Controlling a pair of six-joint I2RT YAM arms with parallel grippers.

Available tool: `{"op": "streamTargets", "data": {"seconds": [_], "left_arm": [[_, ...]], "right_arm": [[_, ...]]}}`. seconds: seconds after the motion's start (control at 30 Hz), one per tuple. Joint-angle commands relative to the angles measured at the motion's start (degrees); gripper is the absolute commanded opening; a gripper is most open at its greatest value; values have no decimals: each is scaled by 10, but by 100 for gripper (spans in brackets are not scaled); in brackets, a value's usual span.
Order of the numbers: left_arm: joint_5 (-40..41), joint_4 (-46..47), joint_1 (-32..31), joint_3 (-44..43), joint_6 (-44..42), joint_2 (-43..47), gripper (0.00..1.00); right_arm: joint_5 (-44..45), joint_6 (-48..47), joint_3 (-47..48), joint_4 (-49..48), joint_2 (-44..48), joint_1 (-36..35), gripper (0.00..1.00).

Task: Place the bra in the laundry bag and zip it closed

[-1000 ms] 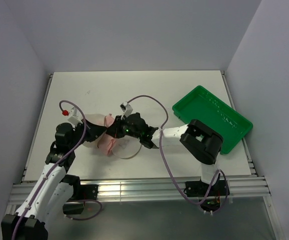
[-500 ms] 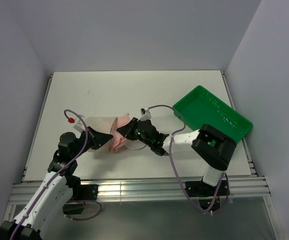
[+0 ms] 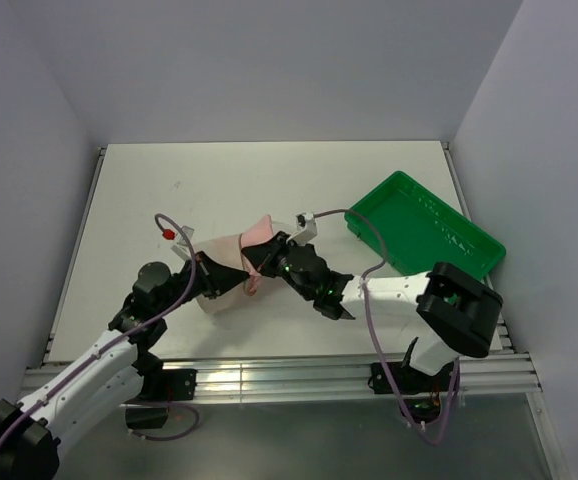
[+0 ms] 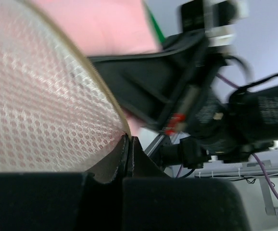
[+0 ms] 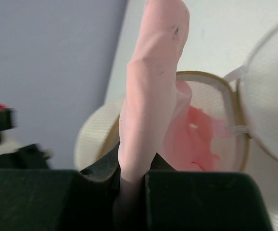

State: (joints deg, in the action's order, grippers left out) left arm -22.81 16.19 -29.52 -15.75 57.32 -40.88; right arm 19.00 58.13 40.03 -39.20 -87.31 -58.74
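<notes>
Nearest the bases, on the left: grips the pale rim of the laundry bag [image 4: 38, 110] with the left gripper [image 4: 128, 149], fingers pressed together on that edge. Shows, in the left wrist view, honeycomb mesh bulging up and away from the pinch, with pink behind the mesh.

Just beyond, reaching in from the right: pinches a fold of the bra [image 5: 151, 86] in the right gripper [image 5: 132, 183], jaws clamped tight on the fabric. Holds the fold upright above the fingers, directly over the bag's mouth. Meets the left gripper almost nose to nose in the overhead view, with bag and bra between the two.

Past the fold, in the right wrist view: open tan-rimmed ring of the bag with more pink fabric inside it, and a second white mesh disc joined at the right by a pale strip. Cannot tell whether the bag's lower edge rests on the table [image 3: 269, 180] or hangs clear.

Farther back and well apart to the right: green tray [image 3: 424, 235], set at an angle on the white table near the right wall
</notes>
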Motion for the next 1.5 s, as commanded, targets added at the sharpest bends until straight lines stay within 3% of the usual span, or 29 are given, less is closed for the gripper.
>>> {"op": "streamTargets", "data": {"seconds": [0.0, 0.33, 0.57, 0.77, 0.87, 0.9, 1.0, 1.03, 1.23, 1.37, 1.47], "left_arm": [[11, 60, -5, 33, 24, 43, 0], [46, 142, -5, 128, 31, 83, 0], [44, 195, -4, 135, 35, 51, 0], [29, 205, -5, 133, 47, 69, 0], [49, 162, -4, 131, 32, 113, 0], [55, 126, -4, 135, 28, 124, 0], [76, 83, -4, 149, 24, 162, 0], [84, 76, -5, 155, 26, 172, 0], [99, 64, -4, 155, 18, 173, 0], [96, 76, -4, 153, 15, 151, 0], [96, 95, -4, 157, 17, 143, 0]], "right_arm": [[17, 8, 9, -30, -41, -4, 0], [-6, 16, 34, -9, -100, -22, 0], [-49, -10, 54, 11, -86, -29, 0], [-113, 37, 88, -25, -138, -34, 0], [-97, 43, 74, -12, -149, -33, 22], [-89, 41, 66, -10, -136, -33, 45], [-85, 15, 58, 47, -102, -23, 73], [-89, -4, 53, 67, -85, -19, 78], [-85, -70, 62, 177, -26, -2, 79], [-82, -98, 43, 223, 26, 28, 86], [-88, -112, 13, 230, 57, 59, 83]]}}
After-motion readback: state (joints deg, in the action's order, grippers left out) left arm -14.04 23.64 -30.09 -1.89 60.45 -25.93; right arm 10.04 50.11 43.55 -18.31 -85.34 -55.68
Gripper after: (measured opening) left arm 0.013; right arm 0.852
